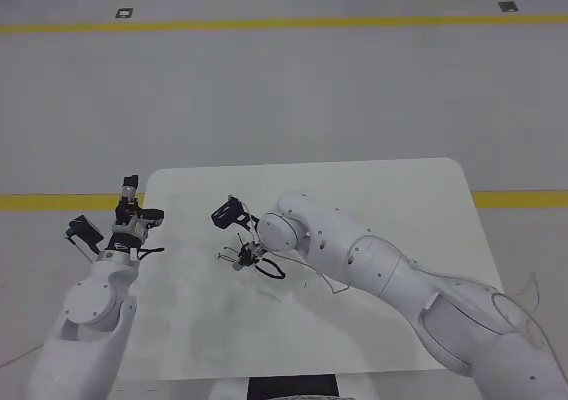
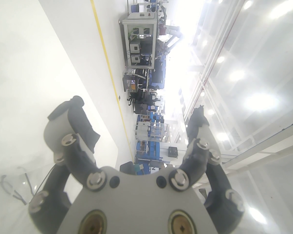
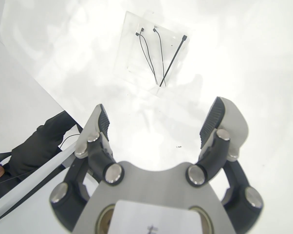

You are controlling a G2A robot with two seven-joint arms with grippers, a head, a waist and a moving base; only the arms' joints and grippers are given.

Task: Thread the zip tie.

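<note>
The right arm [image 1: 384, 265] stood over the middle of the white bench [image 1: 404, 200]. The right jaws were spread wide and held nothing, their ribbed pads [image 3: 209, 122] facing each other above bare bench top. Just ahead of them a clear sheet [image 3: 127, 57] lay flat on the bench, and the ties lay on it. A thicker black zip tie [image 3: 173, 58] lay straight, its square head toward a far corner of the sheet. Beside it lay thinner ties [image 3: 146, 54], gently curved, with their small heads at the far end. Their tails ran together near the thick one's tip, at the edge of the sheet nearest the jaws. There were three thin ones. The right jaws touched none of them.

The left arm [image 1: 99, 295] was at the bench's left edge, well apart from the sheet. The left jaws were likewise wide open and empty, held off the surface and pointing out along the edge toward a yellow floor line [image 2: 105, 49]
</note>
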